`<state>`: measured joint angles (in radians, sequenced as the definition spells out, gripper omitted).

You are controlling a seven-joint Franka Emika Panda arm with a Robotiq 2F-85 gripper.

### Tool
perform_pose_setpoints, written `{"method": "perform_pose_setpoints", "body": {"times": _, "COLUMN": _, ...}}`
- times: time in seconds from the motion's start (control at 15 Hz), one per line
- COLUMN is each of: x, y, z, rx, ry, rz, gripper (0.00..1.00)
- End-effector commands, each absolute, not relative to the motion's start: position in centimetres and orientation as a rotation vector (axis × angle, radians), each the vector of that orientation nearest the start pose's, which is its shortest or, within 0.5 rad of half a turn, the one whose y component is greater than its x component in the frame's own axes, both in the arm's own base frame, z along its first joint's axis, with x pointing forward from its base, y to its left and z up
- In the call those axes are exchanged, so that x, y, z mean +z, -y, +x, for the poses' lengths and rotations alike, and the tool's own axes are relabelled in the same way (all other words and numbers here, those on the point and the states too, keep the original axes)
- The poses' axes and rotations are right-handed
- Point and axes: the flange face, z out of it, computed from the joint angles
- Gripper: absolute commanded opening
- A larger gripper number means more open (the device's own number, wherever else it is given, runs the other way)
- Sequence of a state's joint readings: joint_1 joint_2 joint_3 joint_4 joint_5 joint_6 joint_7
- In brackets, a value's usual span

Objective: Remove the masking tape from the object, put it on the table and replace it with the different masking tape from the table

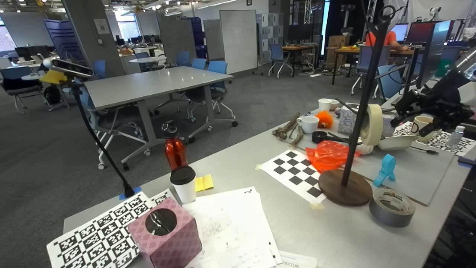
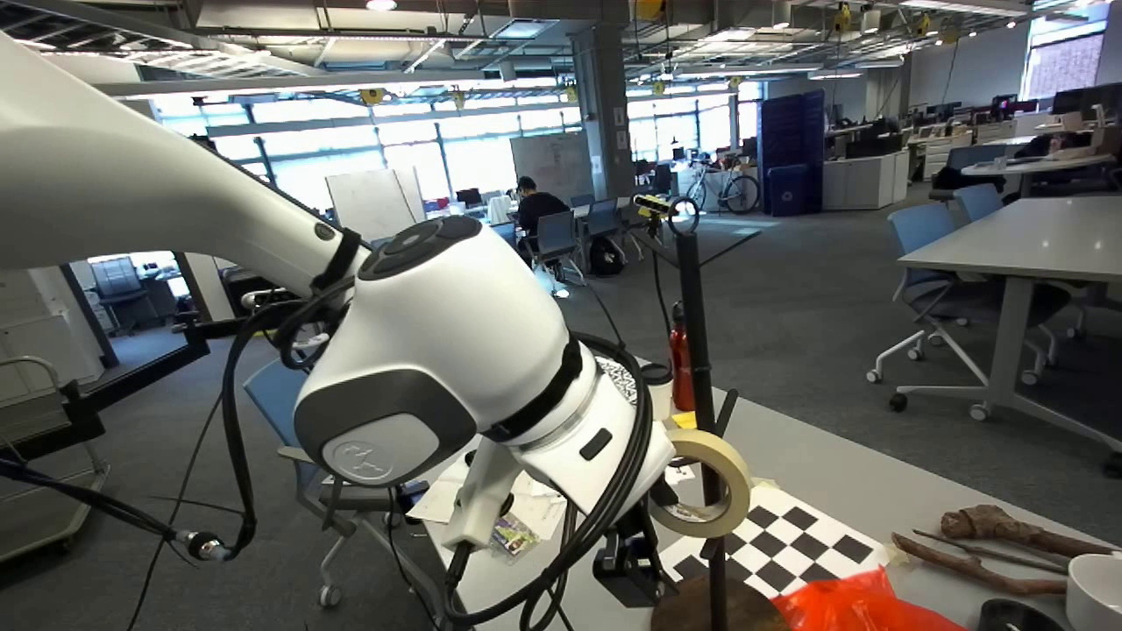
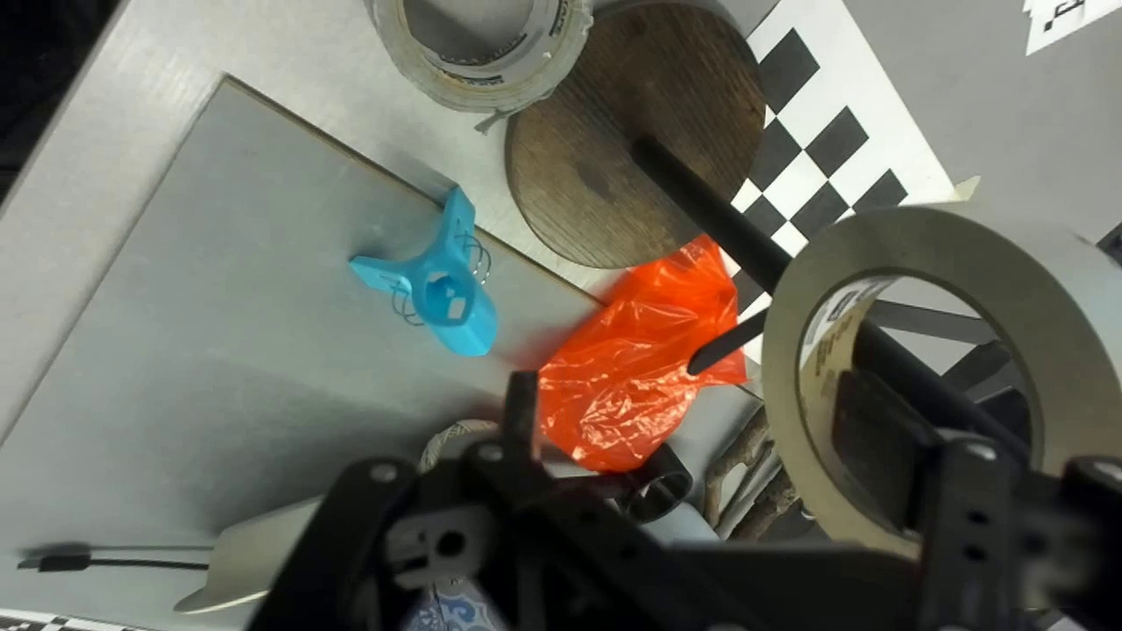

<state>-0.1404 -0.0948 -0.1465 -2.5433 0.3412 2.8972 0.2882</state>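
Observation:
A cream masking tape roll (image 1: 373,124) hangs on a side peg of a dark upright stand (image 1: 359,115) with a round wooden base (image 1: 344,190). It also shows in an exterior view (image 2: 741,478) and large at right in the wrist view (image 3: 793,377). A grey tape roll (image 1: 392,214) lies flat beside the base, also at the top of the wrist view (image 3: 482,95). My gripper (image 1: 408,127) is open and empty, facing the hanging roll. In the wrist view (image 3: 697,421) its right finger overlaps the roll's hole; I cannot tell whether it is inside or touching.
A blue clamp (image 1: 386,171) stands near the grey roll. An orange-red plastic bag (image 1: 327,154) and a checkerboard sheet (image 1: 295,171) lie by the base. Sticks (image 1: 288,128), a white mug (image 1: 309,124) and a shallow dish (image 1: 396,142) are further back. A pink tissue box (image 1: 178,238) is in front.

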Motion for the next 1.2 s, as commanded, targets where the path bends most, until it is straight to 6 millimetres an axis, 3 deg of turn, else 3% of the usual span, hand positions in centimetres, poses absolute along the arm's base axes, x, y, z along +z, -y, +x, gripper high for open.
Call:
{"method": "perform_pose_setpoints", "body": {"times": 0.0, "x": 35.0, "y": 15.9, "z": 45.7, "rx": -0.616, "ry": -1.253, "rz": -2.612, "gripper": 1.00}}
{"method": "perform_pose_setpoints", "body": {"times": 0.53, "x": 36.2, "y": 14.7, "z": 42.3, "rx": -0.496, "ry": -1.175, "rz": -2.690, "gripper": 1.00}}
{"method": "perform_pose_setpoints", "body": {"times": 1.13, "x": 42.1, "y": 10.0, "z": 39.0, "rx": -0.704, "ry": -0.923, "rz": -2.767, "gripper": 1.00}}
